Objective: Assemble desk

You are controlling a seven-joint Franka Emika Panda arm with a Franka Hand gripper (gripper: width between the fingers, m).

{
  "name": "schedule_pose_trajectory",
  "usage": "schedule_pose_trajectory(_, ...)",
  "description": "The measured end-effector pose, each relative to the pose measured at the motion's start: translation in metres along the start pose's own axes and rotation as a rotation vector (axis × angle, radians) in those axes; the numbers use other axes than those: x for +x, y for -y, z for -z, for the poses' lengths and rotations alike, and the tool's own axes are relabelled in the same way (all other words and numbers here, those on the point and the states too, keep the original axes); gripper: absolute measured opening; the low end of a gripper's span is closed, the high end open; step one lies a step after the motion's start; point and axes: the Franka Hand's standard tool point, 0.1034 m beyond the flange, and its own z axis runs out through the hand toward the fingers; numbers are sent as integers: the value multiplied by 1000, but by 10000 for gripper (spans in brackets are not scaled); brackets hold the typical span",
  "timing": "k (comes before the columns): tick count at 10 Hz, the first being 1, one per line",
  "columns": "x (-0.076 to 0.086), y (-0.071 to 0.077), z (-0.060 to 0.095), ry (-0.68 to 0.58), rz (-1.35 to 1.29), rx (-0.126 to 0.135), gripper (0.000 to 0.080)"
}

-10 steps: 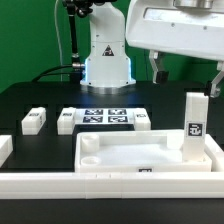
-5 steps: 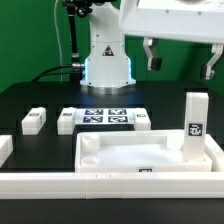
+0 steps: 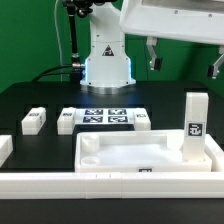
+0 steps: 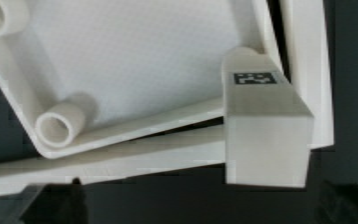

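Hovering open and empty, the claw (image 3: 183,60) hangs above the upright leg (image 3: 195,125) in the desk top (image 3: 120,152); next, probably fetching a loose leg (image 3: 33,121).

- My pincer (image 3: 184,68) has climbed. A second ago its fingertips hung lower in the exterior view, and now they sit higher in the frame.
- The finger (image 3: 216,66) on the exterior view's right was close above the top of the upright leg (image 3: 195,125). That gap has widened.
- The white hand housing (image 3: 175,18) has risen too, so less of it shows.
- Over the last half second I see only a slight drift toward the exterior view's right.
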Motion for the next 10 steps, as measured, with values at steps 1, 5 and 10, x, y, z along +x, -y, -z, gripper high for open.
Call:
schedule_pose_trajectory(1, -18, -5, -6, 19, 90, 7, 649)
schedule_pose_trajectory(5, -59, -26, -28, 108, 275, 36, 649)
schedule_pose_trajectory(10, -115, -45, -58, 483, 243, 4, 649)
